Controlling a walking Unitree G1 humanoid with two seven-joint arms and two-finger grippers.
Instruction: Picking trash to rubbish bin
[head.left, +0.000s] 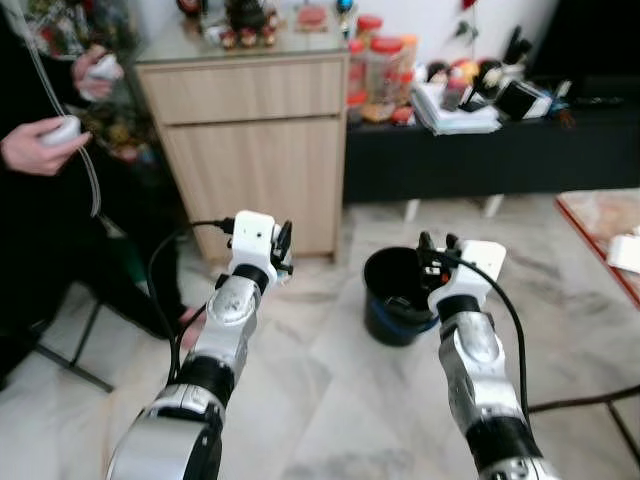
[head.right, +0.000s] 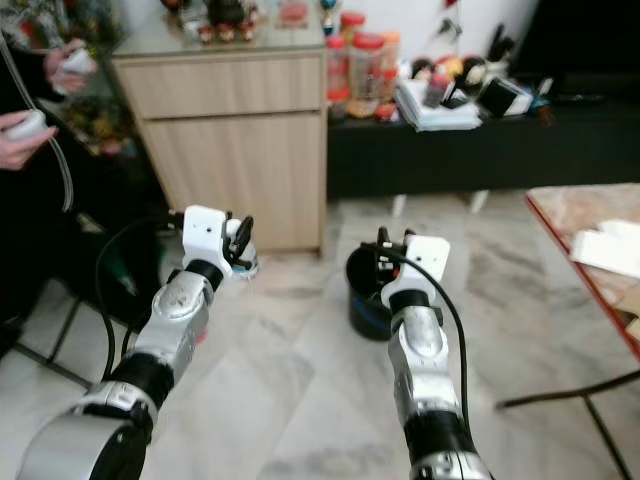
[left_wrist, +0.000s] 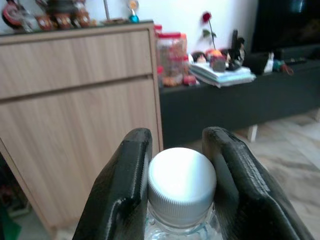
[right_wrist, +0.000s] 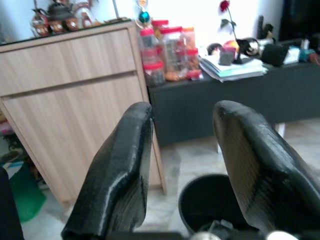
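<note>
- Left tool (left_wrist: 177, 200) clamped on clear plastic bottle (left_wrist: 181, 186), one black finger (left_wrist: 122, 195) each side of its white ribbed cap
- Bottle held up off the marble floor (head.left: 330, 400), in front of the light wooden cabinet (head.left: 250, 150) and near its lower corner; in head views mostly hidden behind the left tool (head.left: 283, 250), only a pale glint below the fingers
- Right tool (head.left: 438, 250) raised, fingers spread apart, nothing between them; in head views seen against the right rim of the black rubbish bin (head.left: 392, 295)
- Right wrist view: two wide-set fingers (right_wrist: 120, 175) with the bin's dark opening (right_wrist: 210, 202) below and between them
- Bin standing on the floor to the right of the cabinet, in front of a long low black table (head.left: 500, 150); something dark inside, not identifiable
- Low table loaded with red-lidded jars (head.left: 383, 75), a stack of papers (head.left: 455, 115), small clutter
- Small ornaments along the cabinet top, blurred
- Person in dark clothes at far left, a hand (head.left: 35, 150) gripping a white controller (head.left: 62, 128), second controller held higher up
- Wooden table edge at far right carrying a white object (head.right: 610, 250)
</note>
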